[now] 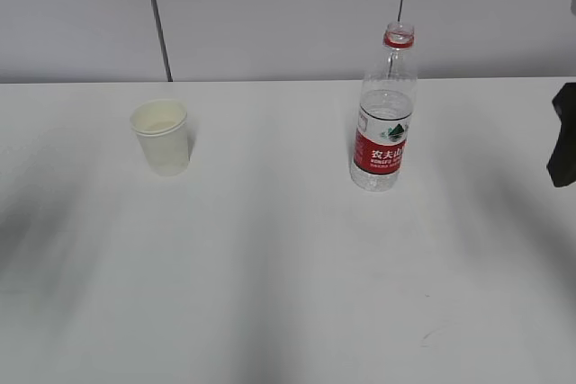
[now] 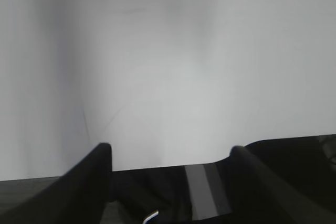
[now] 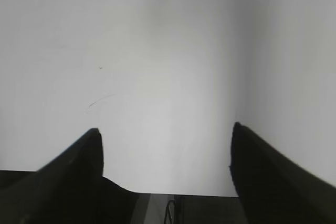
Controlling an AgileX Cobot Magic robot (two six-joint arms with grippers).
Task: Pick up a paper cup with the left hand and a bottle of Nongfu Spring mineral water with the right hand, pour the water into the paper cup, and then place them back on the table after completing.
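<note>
exterior view: right hand (image 1: 563,135) at edge.

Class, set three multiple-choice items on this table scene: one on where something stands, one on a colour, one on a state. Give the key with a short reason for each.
1. Seen from the exterior view, the paper cup stands where, relative to the bottle?
A. to its left
B. to its right
C. behind it

2. What colour is the bottle's label?
A. blue
B. red and white
C. green

3. How is the mouth of the bottle?
A. closed with a cap
B. open, with no cap
C. covered by the cup

Key: 1 A, the cup is left of the bottle on the table. 2 B, a red band with white above it. 3 B, only a red ring sits at the neck.
</note>
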